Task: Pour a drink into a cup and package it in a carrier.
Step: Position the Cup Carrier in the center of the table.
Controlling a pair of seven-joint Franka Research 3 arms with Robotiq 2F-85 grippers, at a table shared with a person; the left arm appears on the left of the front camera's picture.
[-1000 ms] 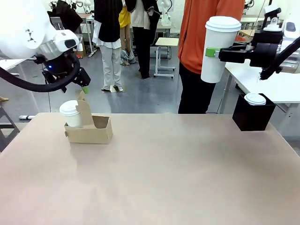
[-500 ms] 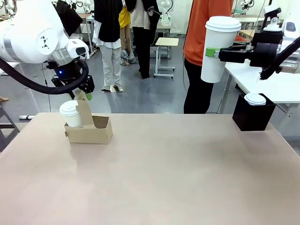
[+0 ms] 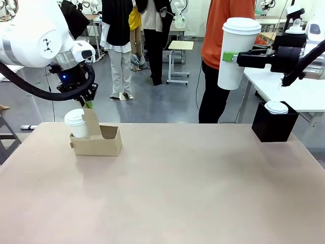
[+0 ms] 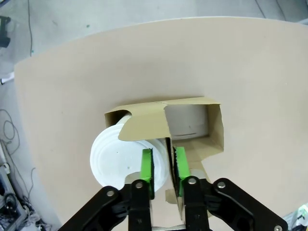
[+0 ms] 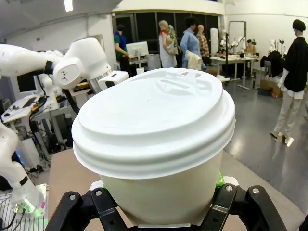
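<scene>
Cup [image 3: 238, 46], front view: tall, plain white paper, tapering downward, capped by a white snap-on lid [image 3: 242, 25]. My right gripper [image 3: 231, 57] is clenched around its middle and holds it upright, high above the table [image 3: 177, 193] at my far right, well apart from the carrier [image 3: 104, 143]. That brown cardboard tray carries a second cup [image 3: 76, 122] in its left pocket, and the right pocket looks free. Left gripper [image 3: 89, 103] hangs at the top of the carrier's handle tab [image 3: 92, 122]. Left wrist view: the green pads [image 4: 147, 166] stand narrowly parted astride the tab's edge, not clamping it as far as I can see. Right wrist view: the lid's ridged top [image 5: 154, 110] sits close to the lens, with the black fingers [image 5: 106, 207] wrapped round the body beneath. I judge the cup light but thin-walled and smooth: firm pressure would dent it, and the lid may pop. Hold it just under the rim, where the paper is stiffest. Whether it is filled I cannot tell.
</scene>
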